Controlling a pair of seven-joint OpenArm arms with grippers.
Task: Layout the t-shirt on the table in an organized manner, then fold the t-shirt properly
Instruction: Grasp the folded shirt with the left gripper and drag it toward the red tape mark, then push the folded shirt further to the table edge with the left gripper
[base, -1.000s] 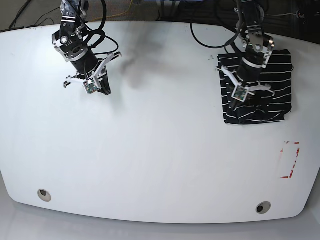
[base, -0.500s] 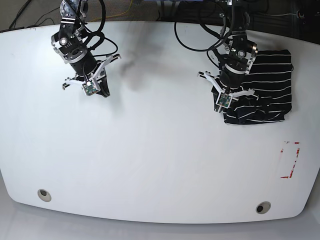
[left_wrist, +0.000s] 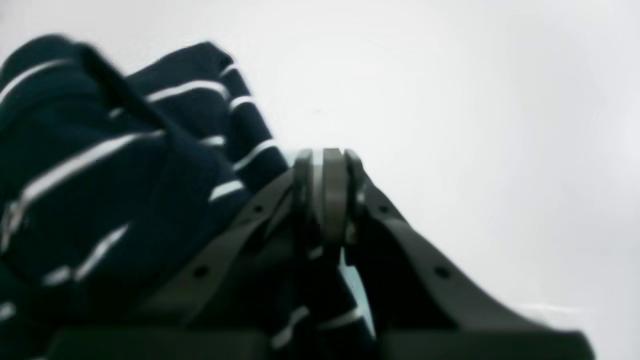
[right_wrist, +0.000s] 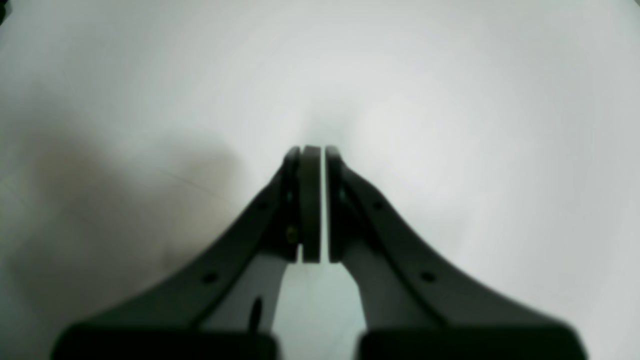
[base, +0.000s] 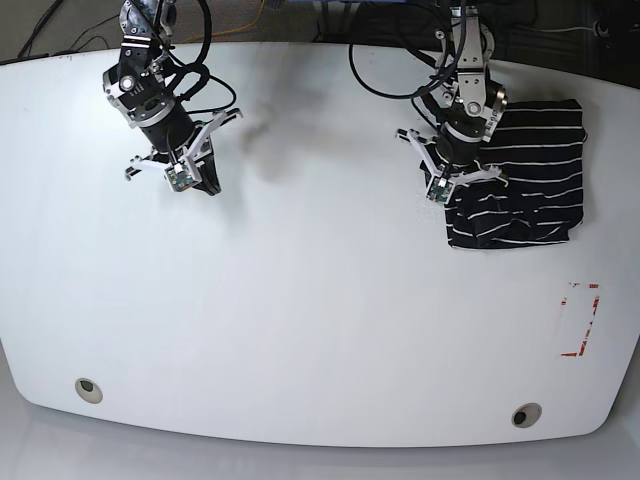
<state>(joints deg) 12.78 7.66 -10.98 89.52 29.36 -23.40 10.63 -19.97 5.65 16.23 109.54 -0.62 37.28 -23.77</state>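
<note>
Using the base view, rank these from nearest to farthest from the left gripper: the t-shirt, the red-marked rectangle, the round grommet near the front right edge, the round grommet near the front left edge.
From the left gripper:
1. t-shirt, right beside it, toward the view's right.
2. red-marked rectangle, nearer the front, on the view's right.
3. front right grommet, at the front edge.
4. front left grommet, far across the table.

Base view overlooks the whole table (base: 300, 330); wrist views sit close above it.

Black and white across the tabletop
The soft black fabric t-shirt (base: 530, 175) carries thin white stripes; the smooth white table (base: 300, 320) bears a red-marked rectangle (base: 580, 320); the dark grey left gripper (left_wrist: 324, 200) sits at the left edge of the striped cloth
</note>
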